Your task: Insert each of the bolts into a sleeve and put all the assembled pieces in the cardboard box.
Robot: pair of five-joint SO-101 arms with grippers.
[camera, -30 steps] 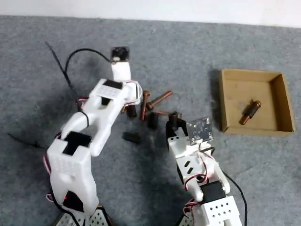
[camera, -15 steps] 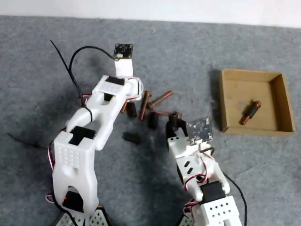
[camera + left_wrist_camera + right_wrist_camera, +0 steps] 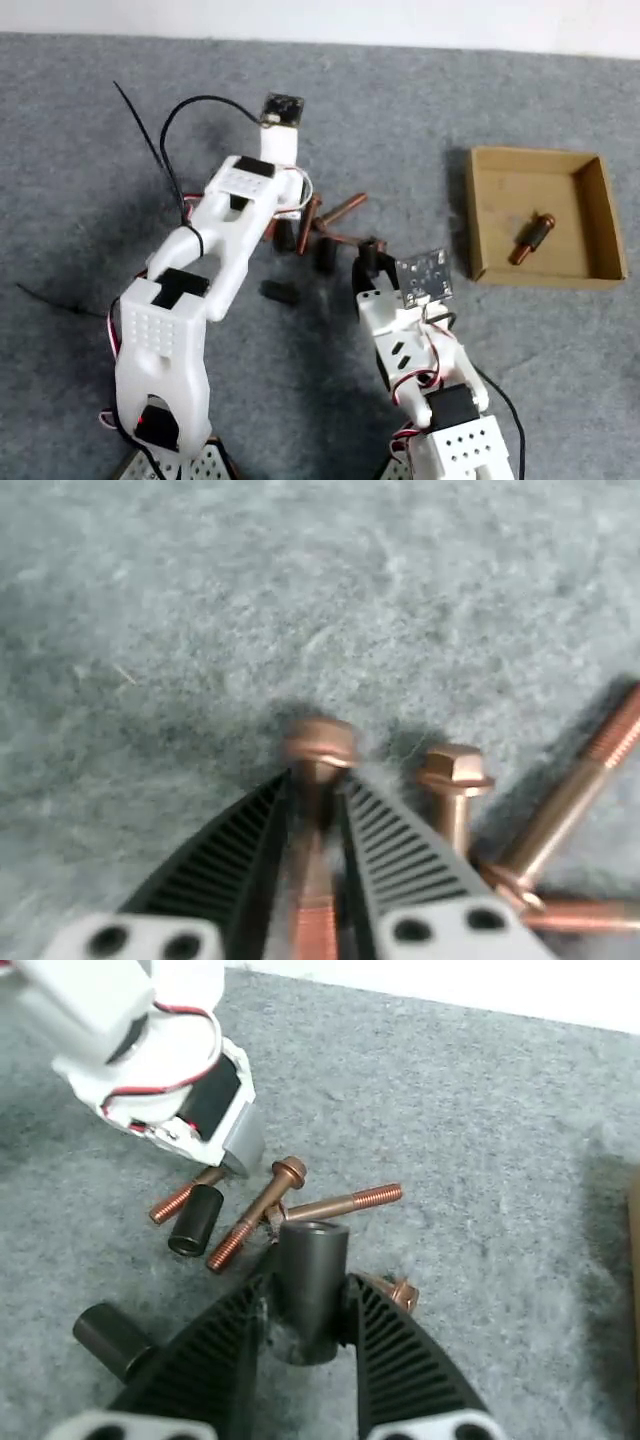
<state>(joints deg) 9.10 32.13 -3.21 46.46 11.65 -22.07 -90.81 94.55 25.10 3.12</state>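
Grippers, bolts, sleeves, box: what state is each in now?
Left gripper, closing on a bolt.
Right gripper, shut on a sleeve.
Cardboard box, open-topped, one assembled piece inside.
Loose bolts, lying flat, no sleeves on.
Loose sleeves, lying on their sides, no bolts in.

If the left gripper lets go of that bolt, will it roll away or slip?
The bolt looks like solid metal, so probably stiff and heavy for its size. Its round shank might pivot between the ribbed fingers of the left gripper. Dropped, it would likely roll a short arc around its flanged head, and the carpet should stop it.
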